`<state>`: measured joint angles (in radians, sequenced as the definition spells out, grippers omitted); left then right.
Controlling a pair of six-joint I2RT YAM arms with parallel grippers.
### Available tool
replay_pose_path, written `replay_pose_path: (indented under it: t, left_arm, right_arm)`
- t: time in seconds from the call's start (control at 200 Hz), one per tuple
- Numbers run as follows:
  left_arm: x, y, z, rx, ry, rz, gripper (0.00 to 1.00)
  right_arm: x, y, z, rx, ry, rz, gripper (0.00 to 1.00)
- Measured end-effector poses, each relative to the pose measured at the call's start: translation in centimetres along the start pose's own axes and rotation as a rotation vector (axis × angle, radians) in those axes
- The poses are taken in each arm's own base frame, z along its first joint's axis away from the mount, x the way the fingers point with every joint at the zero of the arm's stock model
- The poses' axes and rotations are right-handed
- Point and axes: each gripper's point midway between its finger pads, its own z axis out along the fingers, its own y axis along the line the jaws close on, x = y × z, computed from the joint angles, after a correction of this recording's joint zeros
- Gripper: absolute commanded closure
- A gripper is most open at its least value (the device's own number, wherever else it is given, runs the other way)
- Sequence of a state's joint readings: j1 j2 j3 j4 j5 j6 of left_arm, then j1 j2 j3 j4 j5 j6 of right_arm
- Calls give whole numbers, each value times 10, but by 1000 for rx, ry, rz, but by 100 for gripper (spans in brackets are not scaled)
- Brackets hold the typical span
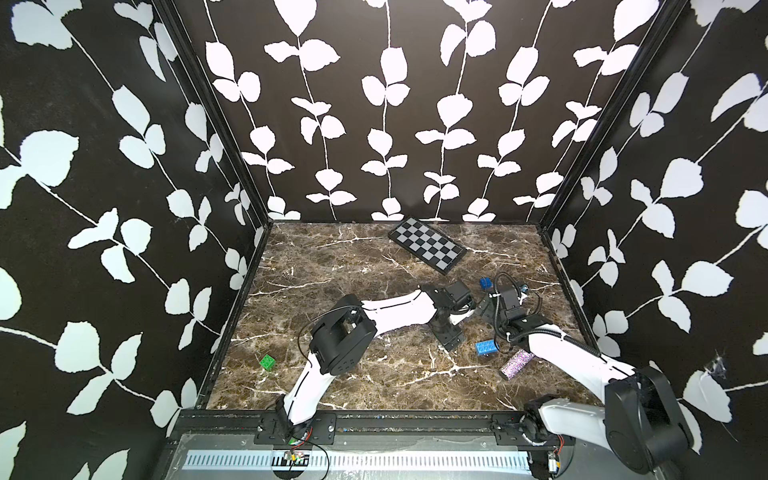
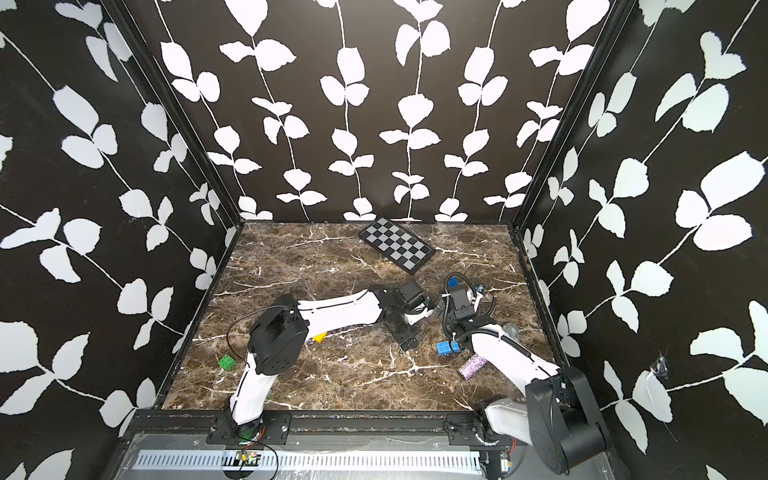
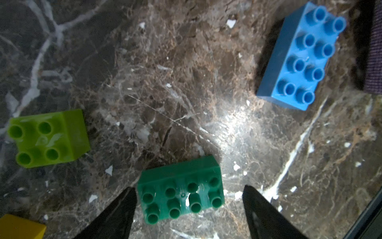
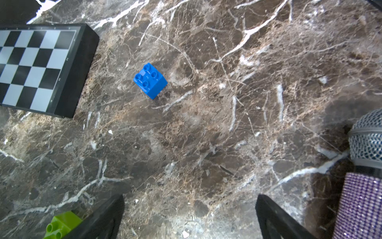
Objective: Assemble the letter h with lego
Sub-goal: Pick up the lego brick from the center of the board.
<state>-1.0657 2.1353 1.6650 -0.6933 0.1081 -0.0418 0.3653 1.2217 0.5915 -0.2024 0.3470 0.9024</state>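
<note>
My left gripper (image 3: 188, 187) has its jaws wide, straddling the dark green brick (image 3: 180, 192) on the worktop (image 3: 186, 93). 1 tip sits just beside the brick's end, though I cannot tell if it touches, and the other stands clear. The arm hides that brick in both top views. A yellow brick (image 3: 20, 227) is cut off at the frame corner. My right gripper (image 4: 190, 196) has wide jaws and holds nothing. A lime brick (image 4: 62, 225) is half hidden behind 1 tip.

The marble tabletop (image 1: 332, 270) carries a checkered board (image 1: 428, 245), a purple cylinder (image 1: 516, 363), a small blue brick (image 1: 484, 282), a long blue brick (image 1: 486, 347), a green brick (image 1: 267, 362), a lime brick (image 3: 48, 138) and a dark green brick (image 3: 180, 193).
</note>
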Motion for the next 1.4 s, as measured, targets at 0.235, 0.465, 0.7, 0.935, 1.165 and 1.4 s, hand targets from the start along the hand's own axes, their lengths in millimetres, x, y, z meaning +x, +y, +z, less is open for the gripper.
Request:
replay_pose_path:
  t: [0.235, 0.465, 0.7, 0.935, 1.165, 1.4]
  left_arm:
    - [6, 5, 4, -29, 27, -9, 15]
    - [8, 8, 4, -41, 35, -19, 19]
    - [10, 8, 10, -39, 49, -27, 21]
    - [11, 8, 15, -38, 57, -36, 31]
    - [8, 8, 14, -37, 52, -44, 58]
    - [7, 10, 11, -51, 49, -81, 84]
  right_arm:
    - [2, 3, 0, -14, 12, 1, 1]
    - [3, 4, 0, -20, 18, 2, 1]
    - [3, 4, 0, -23, 20, 2, 0]
    - [4, 4, 0, -25, 23, 2, 0]
    - [4, 5, 0, -29, 26, 2, 1]
    - [5, 9, 0, -47, 34, -10, 4]
